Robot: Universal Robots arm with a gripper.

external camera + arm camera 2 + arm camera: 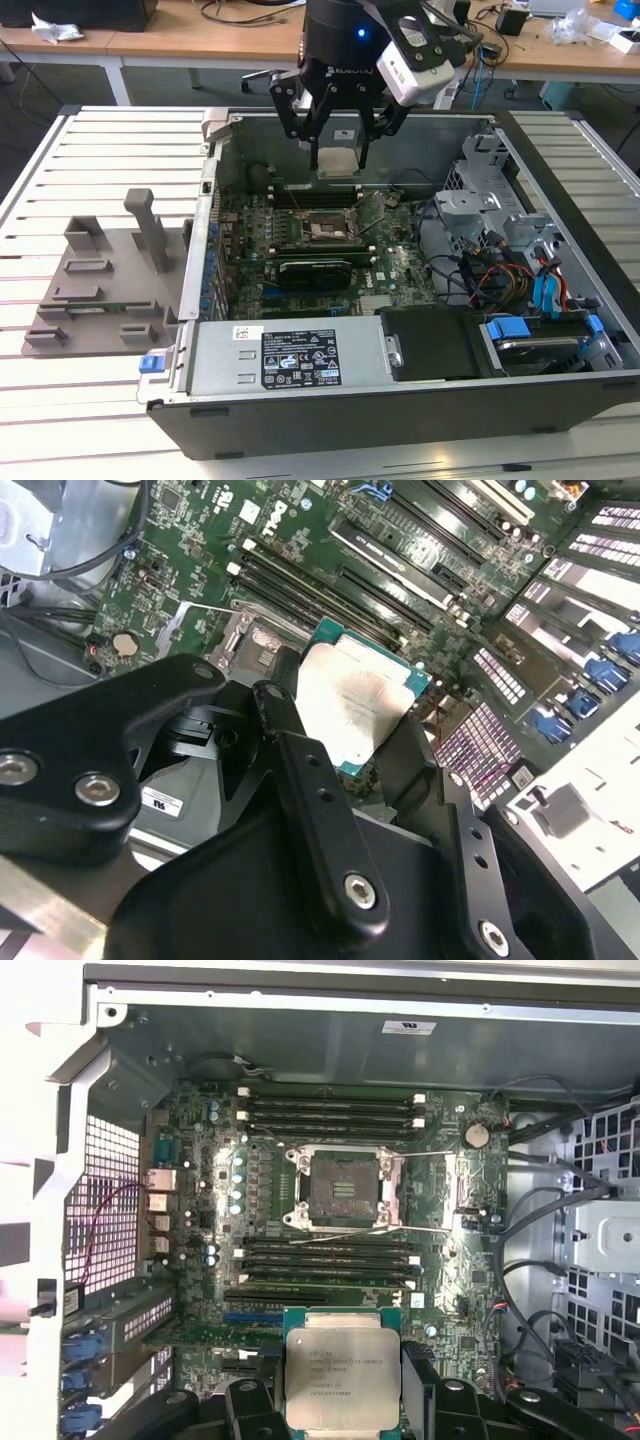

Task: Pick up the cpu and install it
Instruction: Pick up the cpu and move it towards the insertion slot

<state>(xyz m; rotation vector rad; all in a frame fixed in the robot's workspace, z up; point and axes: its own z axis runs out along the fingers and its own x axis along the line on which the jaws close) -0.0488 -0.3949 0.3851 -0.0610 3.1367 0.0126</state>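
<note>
Chip [338, 162] in mid-air: we see the robot's hand [338, 148] pinching the square, silver-topped part by two opposite edges. Black fingers [418, 1385] press against either side. It hangs above the far part of an open computer case [400, 405], which lies on a slatted white counter [90, 410].

In both wrist views the chip [355, 705] hangs clear of the green circuit board [450, 1290]. The socket [343, 1188] lies uncovered, apart from the chip, and we see a row of dark memory slots [330, 1255] between the two. Thin wire levers [380, 1230] run along two sides of the socket.

Black cables [545, 1210] loop across the board's edge near it. At the exterior view's left a grey tray [100, 290] rests on the counter just beside the case, well apart from the hand.
</note>
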